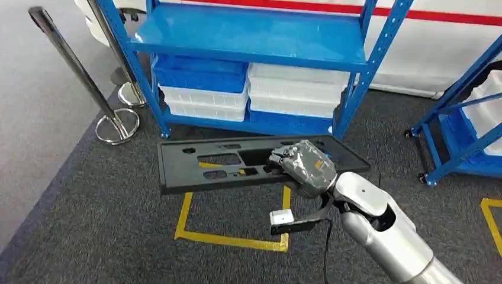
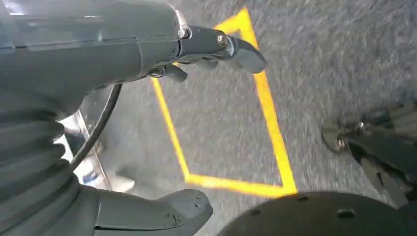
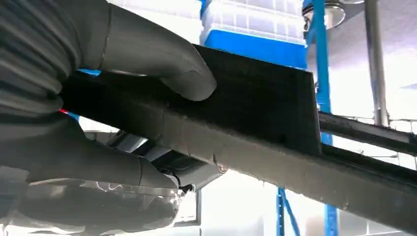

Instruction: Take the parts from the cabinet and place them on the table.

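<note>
right hand [image 1: 303, 166] has hold of the black panel [image 1: 237, 163], fingers closed over its near long edge toward the right end; right wrist view shows the thumb [image 3: 162, 64] pressed on one face of the panel [image 3: 255, 113] and darker fingers [image 3: 98, 164] wrapped under the other, so a firm grip. Panel is a long flat black plastic part with several cutouts, held roughly level above the floor, stretching out to the robot's left from the hand, clear of the rack

left hand [image 2: 211, 49] hangs low over the carpet, holding nothing; fingers look loosely extended and apart from the thumb [image 2: 162, 211]

below the panel: dark grey carpet [image 1: 89, 236] with a yellow tape square [image 1: 231, 236] marked on it, partly under the panel. Left wrist view looks down on the same kind of yellow outline [image 2: 236, 182]

beyond the panel: blue shelving rack [image 1: 248, 35], lower level packed with stacked white and blue bins [image 1: 248, 89]. Second blue rack [image 1: 467, 118] on castors at far right. Two chrome stanchion posts [image 1: 77, 71] with round bases stand left of the rack, at the edge of the carpet
</note>
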Controlling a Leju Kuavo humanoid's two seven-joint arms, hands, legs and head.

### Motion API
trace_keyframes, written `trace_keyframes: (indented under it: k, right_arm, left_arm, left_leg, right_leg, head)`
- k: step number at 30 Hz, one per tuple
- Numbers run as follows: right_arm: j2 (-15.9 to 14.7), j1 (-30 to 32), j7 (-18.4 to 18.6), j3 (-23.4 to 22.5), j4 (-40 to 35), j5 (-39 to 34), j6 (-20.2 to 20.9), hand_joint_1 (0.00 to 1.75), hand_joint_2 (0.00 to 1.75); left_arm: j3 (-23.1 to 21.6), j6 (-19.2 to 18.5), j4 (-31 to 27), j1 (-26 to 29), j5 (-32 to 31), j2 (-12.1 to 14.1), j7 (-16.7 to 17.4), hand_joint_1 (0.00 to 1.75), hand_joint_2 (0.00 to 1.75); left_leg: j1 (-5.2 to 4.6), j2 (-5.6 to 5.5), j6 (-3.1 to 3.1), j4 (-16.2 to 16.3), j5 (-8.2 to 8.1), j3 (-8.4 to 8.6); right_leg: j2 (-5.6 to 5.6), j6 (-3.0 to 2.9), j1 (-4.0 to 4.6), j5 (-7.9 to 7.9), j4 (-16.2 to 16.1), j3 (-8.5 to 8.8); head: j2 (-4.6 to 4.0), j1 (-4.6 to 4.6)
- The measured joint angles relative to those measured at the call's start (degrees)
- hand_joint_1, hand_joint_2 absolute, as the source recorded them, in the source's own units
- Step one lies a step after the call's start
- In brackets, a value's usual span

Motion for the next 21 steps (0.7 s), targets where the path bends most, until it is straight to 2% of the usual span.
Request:
trace_keyframes:
  k: [1,2,3,4,5,6,7,8,9,10,11,13,14,15,16,17,19,20,21]
  right_arm:
    - [0.1,0.0,0.0,0.0,0.1,-0.5,0.1,1.75,1.75]
    - [0.2,-0.1,0.0,0.0,0.2,-0.7,0.2,1.75,1.75]
    - [0.2,0.0,0.0,0.0,0.3,-0.8,0.2,1.75,1.75]
    - [0.2,0.1,0.0,0.0,0.5,-0.8,0.2,1.75,1.75]
    - [0.2,0.2,0.1,0.1,0.7,-0.5,0.2,1.75,1.75]
    - [0.2,0.4,0.2,0.2,0.9,-0.2,0.2,1.75,1.75]
    - [0.2,0.5,0.4,0.3,1.0,0.0,0.2,1.75,1.75]
    - [0.2,0.6,0.4,0.4,1.0,0.1,0.2,1.75,1.75]
    - [0.2,0.6,0.4,0.4,1.0,0.1,0.2,1.75,1.75]
    - [0.2,0.5,0.4,0.4,1.0,0.1,0.2,1.75,1.75]
    - [0.2,0.6,0.6,0.4,1.0,0.2,0.1,1.75,1.75]
    - [0.2,0.7,0.7,0.4,1.0,0.5,0.1,1.75,1.75]
    - [0.2,0.7,0.7,0.5,1.0,0.7,0.1,1.75,1.75]
    - [0.2,0.7,0.8,0.5,1.0,0.7,0.1,1.75,1.75]
    - [0.2,1.0,0.8,0.5,1.0,0.8,0.0,1.75,1.75]
    - [0.0,1.2,0.8,0.5,1.0,0.8,0.0,1.75,1.75]
    - [-0.6,1.7,0.9,0.5,1.0,0.9,0.0,1.75,1.75]
    - [-0.6,2.0,0.9,0.5,1.0,1.0,0.0,1.75,1.75]
    - [-0.6,2.1,0.9,0.5,1.0,1.0,0.0,1.75,1.75]
  left_arm:
    - [0.0,-0.7,0.0,0.0,-0.2,0.0,-1.2,0.00,1.75]
    - [0.0,-1.0,0.0,0.1,-0.7,0.0,-1.8,0.00,1.75]
    - [-0.1,-0.8,0.0,0.2,-1.0,0.1,-2.1,0.00,1.75]
    - [-0.2,-0.3,0.0,0.4,-1.2,0.1,-2.3,0.00,1.75]
    - [-0.2,0.1,0.0,0.5,-1.2,0.1,-2.2,0.00,1.75]
    - [-0.2,0.6,0.0,0.6,-1.2,0.1,-2.2,0.00,1.75]
    - [-0.2,0.7,0.0,0.8,-1.2,0.1,-2.1,0.00,1.75]
    - [-0.2,0.9,0.0,0.8,-1.2,0.1,-2.1,0.00,1.75]
    - [-0.2,1.1,0.0,0.8,-1.2,0.1,-2.1,0.00,1.75]
    - [-0.2,1.1,0.1,0.8,-1.2,-0.2,-2.1,0.00,1.75]
    - [-0.2,1.3,0.1,0.8,-1.3,-0.1,-2.0,0.00,1.75]
    - [-0.3,1.4,0.1,0.8,-1.7,-0.1,-1.8,0.00,1.75]
    - [-0.3,1.5,0.1,0.9,-2.0,-0.1,-1.6,0.00,1.75]
    - [-0.3,1.6,0.1,0.9,-2.1,-0.1,-1.5,0.00,1.75]
    - [-0.4,1.7,0.1,0.9,-2.3,-0.1,-1.3,0.00,1.75]
    - [-0.5,1.7,0.1,0.9,-2.4,-0.1,-1.3,0.00,1.75]
    - [-0.5,1.8,0.1,0.9,-2.5,-0.1,-1.0,0.00,1.75]
    - [-0.6,1.8,0.1,0.9,-2.7,-0.1,-1.0,0.00,1.75]
    - [-0.6,2.0,0.1,1.0,-2.9,-0.1,-1.0,0.00,1.75]
  left_leg:
    - [-0.03,-0.10,0.39,0.0,0.62,-0.72]
    - [-0.10,-0.36,0.86,0.0,1.07,-1.34]
    - [-0.18,-0.46,0.90,0.1,1.53,-1.93]
    - [-0.27,-0.67,1.02,0.1,1.97,-2.53]
    - [-0.34,-0.98,0.99,0.3,2.42,-3.15]
    - [-0.43,-1.39,0.90,0.4,2.79,-3.80]
    - [-0.49,-1.80,0.82,0.6,3.07,-4.29]
    - [-0.58,-2.34,0.71,0.7,3.32,-4.73]
    - [-0.59,-2.81,0.58,1.0,3.46,-5.01]
    - [-0.78,-3.05,0.36,1.1,3.57,-5.68]
    - [-0.58,-3.44,0.06,1.3,3.88,-5.90]
    - [-0.15,-4.61,-0.82,1.1,4.58,-6.25]
    - [-0.38,-5.15,-1.14,1.1,4.78,-6.35]
    - [-0.40,-4.02,-1.33,1.8,3.89,-6.90]
    - [-0.59,-1.93,-2.04,3.6,2.16,-7.75]
    - [-0.28,-0.99,-2.54,7.2,-0.04,-9.32]
    - [0.28,-0.22,-3.36,15.3,-3.43,-12.82]
    - [0.47,-0.09,-3.66,17.2,-3.38,-13.58]
    - [0.66,0.04,-3.93,16.4,-2.13,-13.12]
  right_leg:
    - [0.36,0.12,-0.03,-3.07,2.2,-0.87]
    - [0.59,0.12,-0.05,-6.31,5.9,-1.98]
    - [0.74,0.14,-0.04,-8.94,10.1,-3.11]
    - [0.79,0.14,-0.05,-10.20,14.0,-3.96]
    - [0.84,0.12,-0.04,-9.59,16.1,-4.08]
    - [0.88,-0.02,-0.03,-7.65,15.8,-3.08]
    - [1.04,-0.26,0.02,-5.91,13.5,-1.22]
    - [1.62,-0.71,0.11,-4.41,9.1,1.86]
    - [2.90,-1.30,0.26,-3.81,4.4,5.05]
    - [4.67,-1.97,0.15,-5.23,1.6,7.19]
    - [4.42,-1.58,0.18,-5.36,0.1,7.53]
    - [3.39,-1.60,0.64,-5.25,0.0,7.33]
    - [2.63,-1.67,0.51,-5.20,-0.9,7.66]
    - [1.41,-1.69,-0.14,-5.42,-2.6,8.41]
    - [1.08,-1.83,-0.08,-5.19,-2.9,8.44]
    - [0.35,-2.10,-0.12,-5.16,-2.8,8.40]
    - [-1.09,-2.07,-0.05,-5.19,-2.6,8.30]
    - [-1.81,-2.05,-0.10,-5.22,-2.5,8.23]
    - [-2.42,-1.97,-0.20,-5.33,-2.3,8.15]
  head:
    - [0.00,0.02]
    - [0.00,0.02]
    - [0.00,0.02]
    - [0.00,0.02]
    - [0.00,0.02]
    - [0.00,0.02]
    - [0.00,0.02]
    - [0.00,0.02]
    - [0.00,0.02]
    - [0.00,0.02]
    - [0.00,0.02]
    - [0.00,0.02]
    - [0.00,0.02]
    - [0.00,0.00]
    - [0.00,-0.07]
    - [0.00,-0.07]
    - [0.00,-0.07]
    - [0.00,-0.07]
    - [0.00,-0.07]
